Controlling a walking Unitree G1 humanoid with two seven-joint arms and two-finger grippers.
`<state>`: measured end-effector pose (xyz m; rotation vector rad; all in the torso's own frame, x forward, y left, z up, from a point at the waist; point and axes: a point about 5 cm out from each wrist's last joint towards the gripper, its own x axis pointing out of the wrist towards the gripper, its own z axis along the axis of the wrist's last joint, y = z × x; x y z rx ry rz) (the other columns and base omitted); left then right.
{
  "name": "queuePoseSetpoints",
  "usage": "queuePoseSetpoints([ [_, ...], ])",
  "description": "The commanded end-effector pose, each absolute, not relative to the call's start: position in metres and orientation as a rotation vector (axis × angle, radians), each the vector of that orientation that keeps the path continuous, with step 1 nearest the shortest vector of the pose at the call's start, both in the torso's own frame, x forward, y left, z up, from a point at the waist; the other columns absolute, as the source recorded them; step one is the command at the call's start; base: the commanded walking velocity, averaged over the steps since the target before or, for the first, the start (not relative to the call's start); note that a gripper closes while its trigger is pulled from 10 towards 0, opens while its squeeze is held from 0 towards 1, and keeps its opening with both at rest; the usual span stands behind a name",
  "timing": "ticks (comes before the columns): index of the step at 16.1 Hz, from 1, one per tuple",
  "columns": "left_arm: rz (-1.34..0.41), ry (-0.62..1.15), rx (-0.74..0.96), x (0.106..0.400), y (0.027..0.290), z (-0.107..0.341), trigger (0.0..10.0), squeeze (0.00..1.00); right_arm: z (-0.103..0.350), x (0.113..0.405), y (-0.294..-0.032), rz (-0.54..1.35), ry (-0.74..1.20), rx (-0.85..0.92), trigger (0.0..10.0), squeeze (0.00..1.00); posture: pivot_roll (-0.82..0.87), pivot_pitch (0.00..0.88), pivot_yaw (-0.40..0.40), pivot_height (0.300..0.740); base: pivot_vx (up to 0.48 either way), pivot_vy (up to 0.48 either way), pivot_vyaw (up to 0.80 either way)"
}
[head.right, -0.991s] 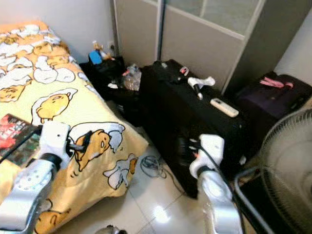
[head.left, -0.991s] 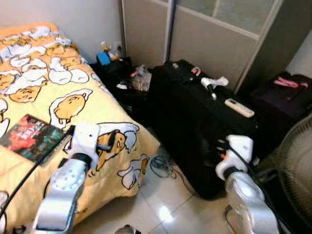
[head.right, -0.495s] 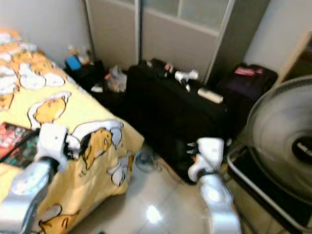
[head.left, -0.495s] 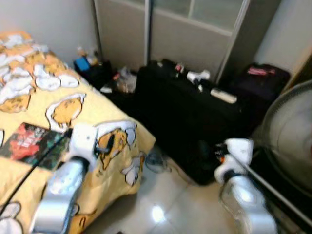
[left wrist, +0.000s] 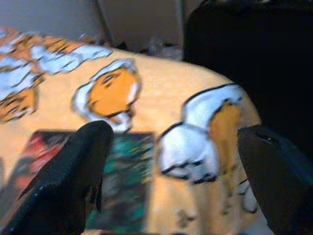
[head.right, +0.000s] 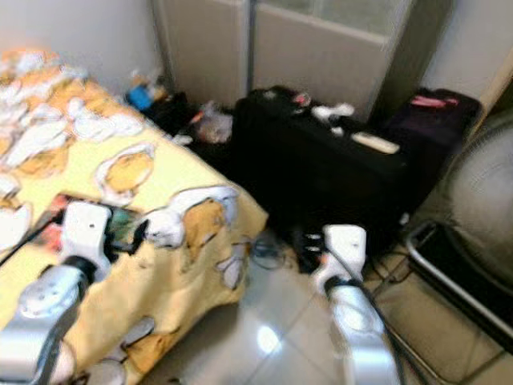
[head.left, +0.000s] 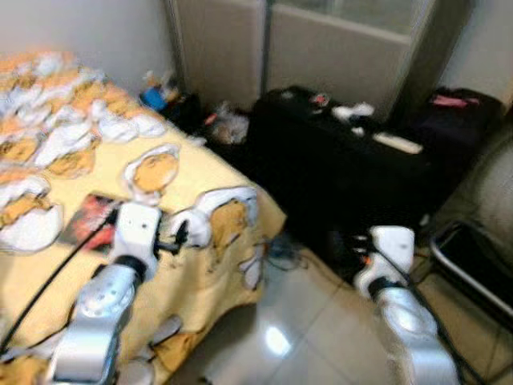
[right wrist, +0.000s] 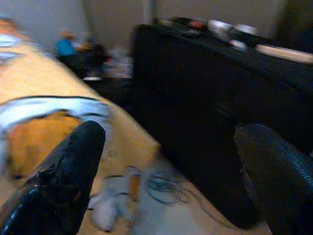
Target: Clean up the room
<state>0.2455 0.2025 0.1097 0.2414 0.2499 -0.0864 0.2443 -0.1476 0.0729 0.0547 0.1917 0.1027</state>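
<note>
A dark book (head.left: 90,221) with a red and green cover lies on the bed's yellow cartoon-print blanket (head.left: 72,144). My left gripper (head.left: 181,236) hovers open just over the blanket beside the book (left wrist: 122,181), nothing between its fingers (left wrist: 80,171). On top of a black suitcase (head.left: 345,176) past the bed's corner rest a white remote (head.left: 397,143) and a white hair dryer (head.left: 353,111). My right gripper (head.left: 358,250) hangs open and empty above the floor, close to the suitcase's front (right wrist: 195,98).
Cables (head.left: 282,245) lie on the tiled floor between bed and suitcase. Small clutter (head.left: 164,90) fills the corner by the sliding wardrobe doors (head.left: 337,48). A dark purple bag (head.left: 457,112) sits behind the suitcase. A fan's black base frame (head.left: 473,269) stands at right.
The whole picture has swung, so the camera moved; the views are blurred. The book now lies closer to my left gripper. Both grippers stay open.
</note>
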Motion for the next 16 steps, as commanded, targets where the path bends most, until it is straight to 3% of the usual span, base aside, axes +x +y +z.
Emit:
queuePoseSetpoints([
  [1,-0.097,0.248,0.236,0.2463,0.1987,0.1103,10.0,0.0,0.0751,0.2452,-0.155,0.085,0.181,0.032,10.0,0.0,0.05,0.0,0.0,0.74,0.0,0.337,0.0],
  [16,-0.095,0.232,0.241,0.2555,0.1974,0.1145,10.0,0.0,0.0775,0.2527,-0.1539,0.114,0.17,0.013,10.0,0.0,0.05,0.0,0.008,0.74,0.0,0.336,0.79],
])
